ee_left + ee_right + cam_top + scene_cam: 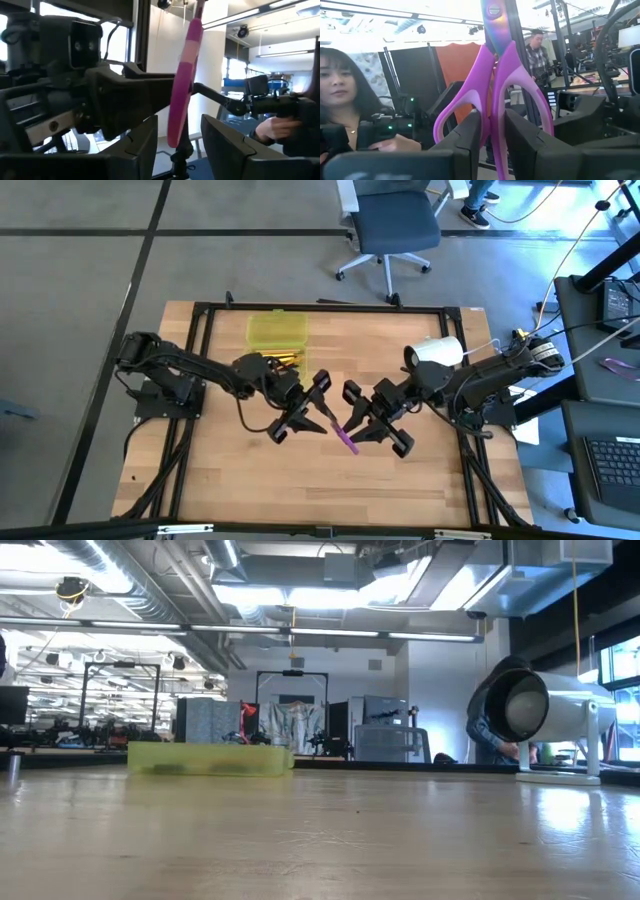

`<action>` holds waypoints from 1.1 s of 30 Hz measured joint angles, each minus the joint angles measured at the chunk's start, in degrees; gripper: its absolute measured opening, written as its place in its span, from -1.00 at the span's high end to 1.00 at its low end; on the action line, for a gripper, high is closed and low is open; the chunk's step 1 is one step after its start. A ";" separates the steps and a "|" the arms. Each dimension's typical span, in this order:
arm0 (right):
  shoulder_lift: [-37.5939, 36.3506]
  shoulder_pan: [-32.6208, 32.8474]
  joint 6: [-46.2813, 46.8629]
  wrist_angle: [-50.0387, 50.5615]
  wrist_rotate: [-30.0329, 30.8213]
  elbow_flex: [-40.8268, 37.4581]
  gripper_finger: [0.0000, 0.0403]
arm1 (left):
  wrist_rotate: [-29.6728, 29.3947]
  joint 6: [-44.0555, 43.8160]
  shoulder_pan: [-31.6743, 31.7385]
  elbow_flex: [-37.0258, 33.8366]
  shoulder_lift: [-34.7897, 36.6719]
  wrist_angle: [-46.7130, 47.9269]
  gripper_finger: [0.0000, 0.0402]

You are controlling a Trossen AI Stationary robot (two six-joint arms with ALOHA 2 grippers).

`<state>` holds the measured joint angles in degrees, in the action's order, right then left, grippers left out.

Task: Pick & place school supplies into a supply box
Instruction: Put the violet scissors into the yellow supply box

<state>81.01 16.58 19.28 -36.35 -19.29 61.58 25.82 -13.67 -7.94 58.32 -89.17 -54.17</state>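
Mid-air handover over the tabletop (400, 480): right gripper (362, 423) jaws pinch the scissors (342, 436); left gripper (310, 412) jaws spread around them. Box (277, 331) waits behind.

The high camera is looking straight down on the whole tabletop (300, 470). The low camera is sitting at tabletop height, facing level into the room. Each wrist camera is looking closely past its own jaws. All wrist views are sharing the purple scissors (492, 95), at 5 o'clock from the supply box (277, 330).
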 joint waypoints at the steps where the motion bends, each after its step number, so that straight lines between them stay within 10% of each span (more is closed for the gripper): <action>1: 0.00 -0.09 -0.02 0.01 0.00 0.00 0.60 | 0.14 -0.01 0.00 0.15 -0.02 0.08 0.29; 24: 0.39 -2.73 1.60 1.41 -0.11 0.07 0.60 | 2.47 0.96 -0.11 2.38 -0.02 1.76 0.30; 33: 0.39 -2.75 1.51 1.46 -0.07 0.07 0.60 | 2.30 0.99 -0.09 2.36 -0.02 1.86 0.66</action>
<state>81.41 13.82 20.79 -34.89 -19.35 61.65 28.12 -12.69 -8.03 60.69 -89.19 -52.31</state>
